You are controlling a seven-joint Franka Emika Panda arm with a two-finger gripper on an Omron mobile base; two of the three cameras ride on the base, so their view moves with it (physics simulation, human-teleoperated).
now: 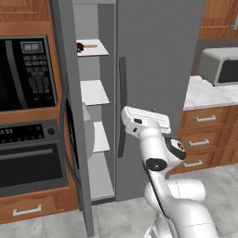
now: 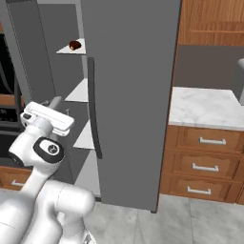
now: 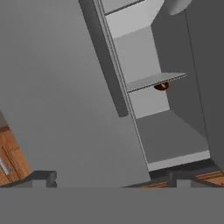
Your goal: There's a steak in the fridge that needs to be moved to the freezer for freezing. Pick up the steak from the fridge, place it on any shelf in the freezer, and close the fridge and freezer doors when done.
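On the freezer's top shelf [image 1: 95, 49] the steak [image 1: 80, 46] is being kept, while the empty gripper [image 3: 109, 177], fingers spread wide, is being held back before the shut fridge door [image 1: 153, 69], with the freezer door [image 1: 69, 116] being left open

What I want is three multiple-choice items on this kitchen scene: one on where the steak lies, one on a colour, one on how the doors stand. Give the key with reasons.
1. Where does the steak lie?
A. On the marble counter
B. On a high shelf of the narrow freezer
C. On the floor

2. What colour is the wide fridge door?
A. Grey
B. White
C. Red

3. How do the doors stand?
A. Both shut
B. Both open
C. The freezer door open, the fridge door shut

Key:
1 B: the dark lump rests on the white board inside the narrow compartment.
2 A: the broad panel is flat grey.
3 C: the freezer's shelves are exposed, while the wide door covers the fridge.
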